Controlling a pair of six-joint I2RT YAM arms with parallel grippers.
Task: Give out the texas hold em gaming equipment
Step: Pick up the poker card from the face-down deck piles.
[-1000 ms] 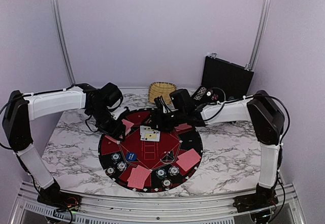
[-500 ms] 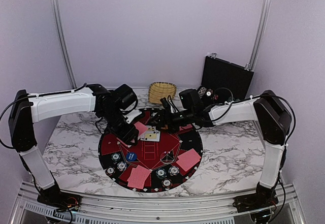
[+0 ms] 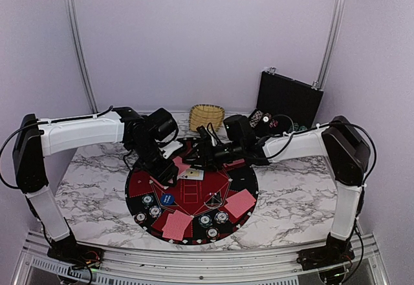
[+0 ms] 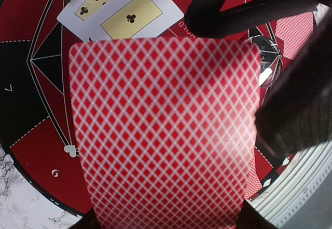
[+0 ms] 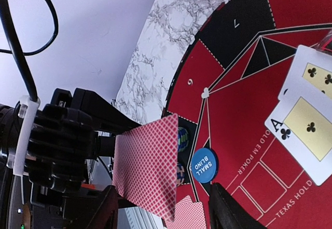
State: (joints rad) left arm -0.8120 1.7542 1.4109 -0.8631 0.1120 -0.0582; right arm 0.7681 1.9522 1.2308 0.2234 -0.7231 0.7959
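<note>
Left gripper (image 3: 169, 168) is advancing toward the mat (image 3: 187, 198) centre, fingers pinching a red-backed card (image 4: 166, 130) above it, presumably for dealing. Right gripper (image 3: 207, 154) is hovering, fingers wide and empty, near the face-up cards (image 3: 191, 174).

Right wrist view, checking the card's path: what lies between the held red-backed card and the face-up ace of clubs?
The blue small blind disc, flat on the mat; the right wrist view shows it.

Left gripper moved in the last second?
Yes. The left gripper, holding a red-backed card, shifted right across the mat toward the face-up cards.
</note>
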